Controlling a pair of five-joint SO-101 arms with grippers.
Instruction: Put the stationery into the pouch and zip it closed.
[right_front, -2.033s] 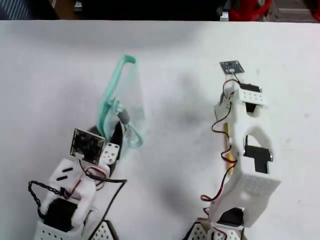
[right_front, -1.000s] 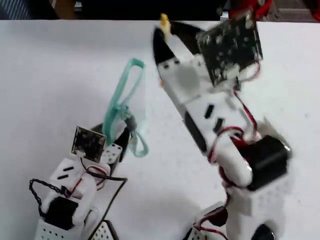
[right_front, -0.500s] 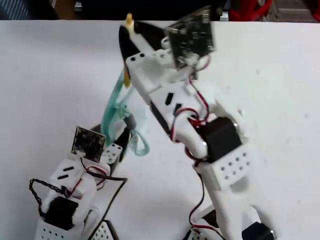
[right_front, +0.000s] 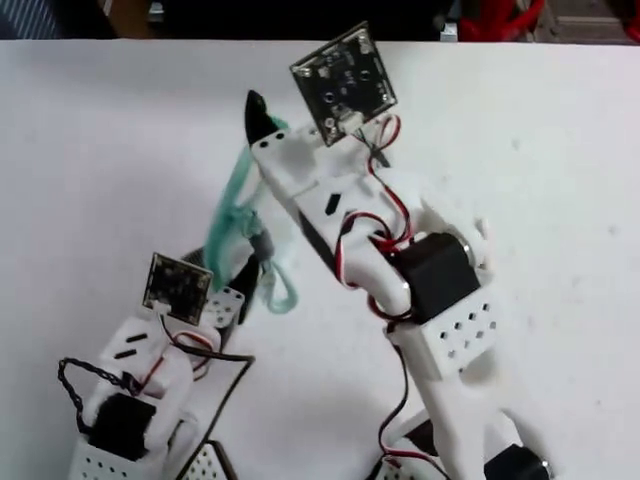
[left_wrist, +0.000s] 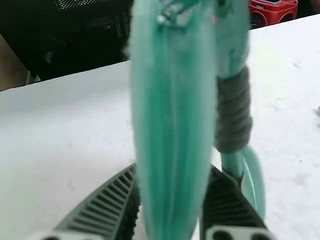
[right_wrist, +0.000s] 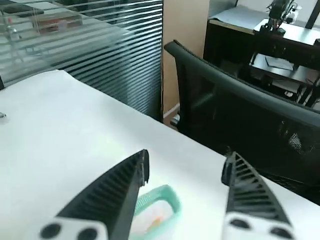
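Pouch (left_wrist: 170, 125) on edge, pinched in left tool (left_wrist: 172, 200); right tool (right_wrist: 187, 157) spread apart just above its far end.

You have one teal translucent plastic pouch (right_front: 228, 200) left of centre in the high view, with one grey sleeve (right_front: 262, 243) on its one looped teal strap (right_front: 280, 292). Through its wall you see one small orange fleck (right_wrist: 157, 220), too small to identify. Count two white arms: the left arm (right_front: 140, 385) at lower left and the right arm (right_front: 425, 290) across the middle. That gives you two grippers, the left gripper (left_wrist: 167, 210) and the right gripper (right_wrist: 187, 155). There are two bare square circuit boards, one board (right_front: 343, 70) at top centre and one board (right_front: 176, 286) at lower left. You have one white table (right_front: 560, 150) and one black mesh chair (right_wrist: 240, 115).
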